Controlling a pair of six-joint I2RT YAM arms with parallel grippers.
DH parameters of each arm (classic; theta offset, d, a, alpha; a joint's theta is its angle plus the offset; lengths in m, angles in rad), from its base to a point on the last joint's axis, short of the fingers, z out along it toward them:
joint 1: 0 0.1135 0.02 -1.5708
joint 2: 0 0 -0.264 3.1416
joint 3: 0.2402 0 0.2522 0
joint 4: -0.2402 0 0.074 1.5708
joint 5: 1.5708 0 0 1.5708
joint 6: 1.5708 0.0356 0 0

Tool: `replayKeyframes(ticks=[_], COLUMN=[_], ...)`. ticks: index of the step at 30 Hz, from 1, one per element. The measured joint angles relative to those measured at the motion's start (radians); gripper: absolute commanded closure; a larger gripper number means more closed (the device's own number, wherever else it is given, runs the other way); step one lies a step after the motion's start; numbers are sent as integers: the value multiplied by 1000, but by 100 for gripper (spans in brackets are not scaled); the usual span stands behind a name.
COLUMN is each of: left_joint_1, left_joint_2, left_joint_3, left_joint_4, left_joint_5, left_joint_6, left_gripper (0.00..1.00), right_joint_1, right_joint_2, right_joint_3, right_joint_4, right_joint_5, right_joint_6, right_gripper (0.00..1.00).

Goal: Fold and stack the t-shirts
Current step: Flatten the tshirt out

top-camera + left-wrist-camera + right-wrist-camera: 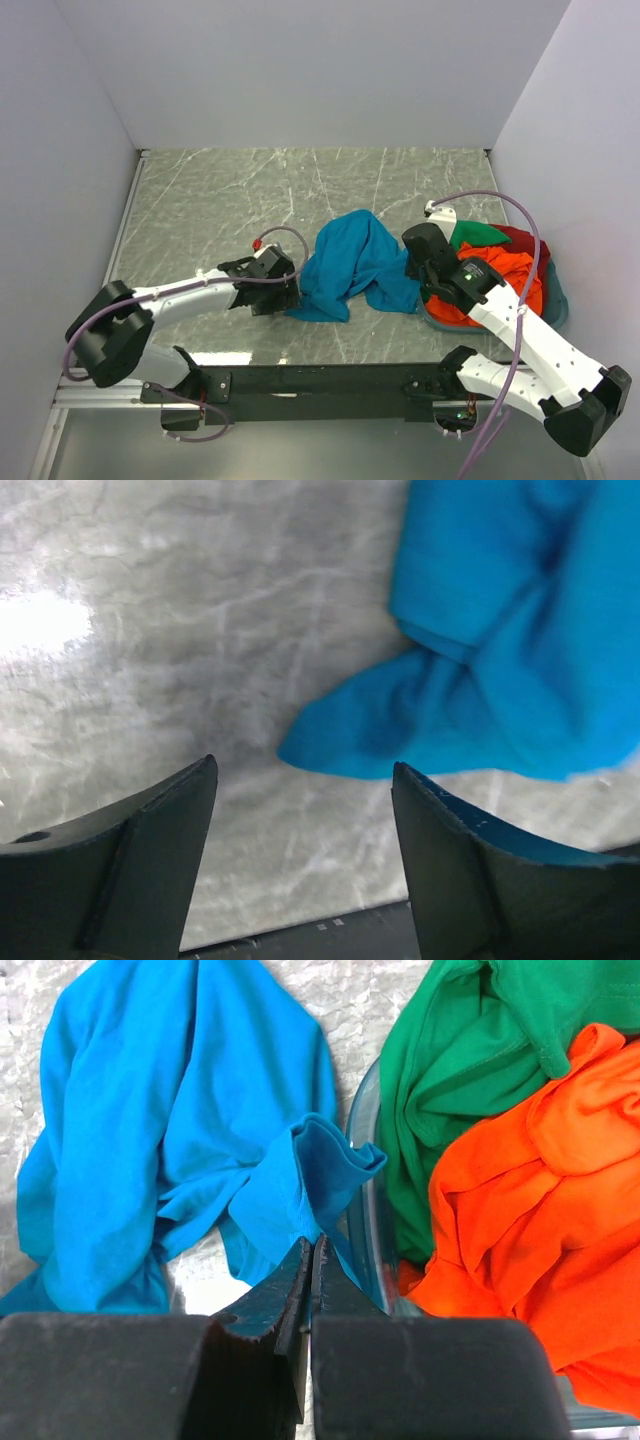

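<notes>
We see the teal-blue t-shirt (355, 265) crumpled right of the table's (220, 200) middle, touching the basket (556, 300) at the right edge. The basket holds an orange-red t-shirt (520, 1190) and a green t-shirt (450, 1050). Our left gripper (305, 767) hangs spread beside the near-left fold. Our right gripper (310, 1245) is pressed together at another fold, and we cannot tell whether it pinches the cloth.

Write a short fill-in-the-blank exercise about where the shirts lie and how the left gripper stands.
The blue shirt lies on the ____. The orange shirt and the green shirt lie in the ____. The left gripper stands ____, with nothing between its fingers.
Missing words: table; basket; open.
</notes>
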Motion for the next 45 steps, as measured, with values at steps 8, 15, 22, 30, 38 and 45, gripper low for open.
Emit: replayKeyframes(ticks=[8,15,22,30,38,45], left_joint_1=[-26,-81,-131,-156,-136,-80], left_joint_2=[109,180,267,217,-234,-476], left_joint_3=[58,124,211,230,350,531], left_joint_4=[-7,-34,-89,-134,-143,-158], left_joint_5=[-32,-57,-109,-117,-122,-243], left_joint_6=[1,0,-16,-25,21,35], left_gripper=[30,50,99,99,99,99], right_joint_1=[0,0,0,-9,-34,-42], right_joint_2=[-11,-13,-21,-28,-8,-54], right_joint_3=[0,-25,-32,-29,178,396], right_joint_4=[8,33,44,46,-17,-26], right_joint_5=[-3,-7,-10,5,86,145], right_joint_6=[-4,-11,-21,-24,-23,-59], right_gripper=[100,100,100,100,100,100])
